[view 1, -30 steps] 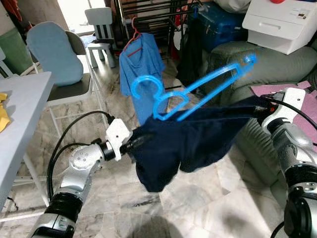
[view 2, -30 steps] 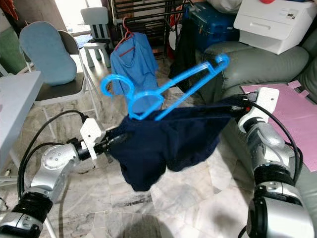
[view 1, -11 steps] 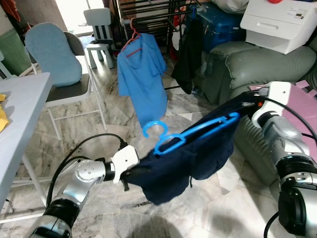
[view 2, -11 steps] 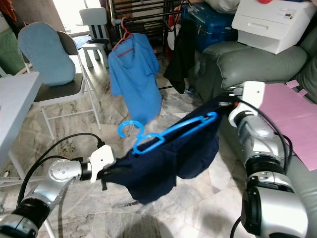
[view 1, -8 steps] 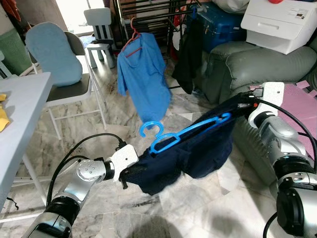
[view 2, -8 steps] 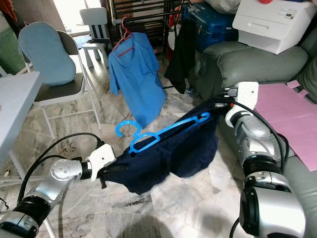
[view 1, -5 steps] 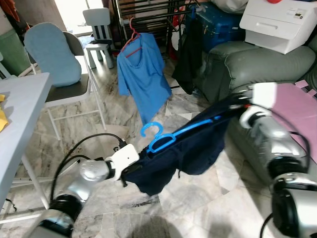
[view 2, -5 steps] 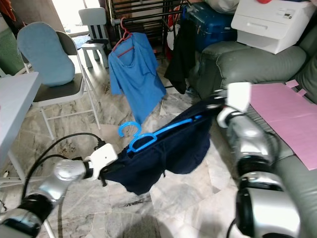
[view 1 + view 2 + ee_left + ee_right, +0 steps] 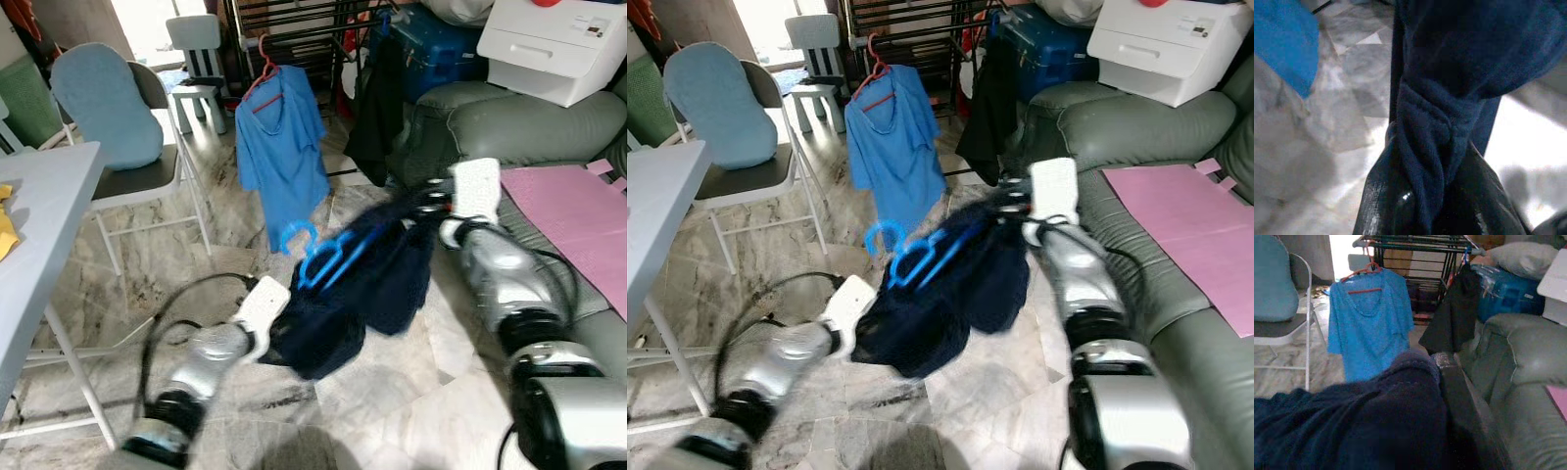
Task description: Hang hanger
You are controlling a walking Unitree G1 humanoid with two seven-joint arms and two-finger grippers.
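Left wrist view shows my left claw (image 9: 1435,215) clamped on the navy garment (image 9: 377,274); right claw (image 9: 1449,382) grips its other edge. Blue hanger (image 9: 323,257) lies on it, unhung; next I'd carry it to the rack (image 9: 294,20).

Two jointed silver arms carry white wrist blocks, looping black cables and glossy black fingers (image 9: 1382,205).

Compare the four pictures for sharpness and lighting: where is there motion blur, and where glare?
Left eye view: both silver arms and the dark navy garment on the bright blue plastic hanger are motion-smeared, while the hanging blue T-shirt stays sharp. Left wrist view: bright glare on the pale marble floor. Right wrist view: near navy cloth is soft, and the doorway is overexposed.
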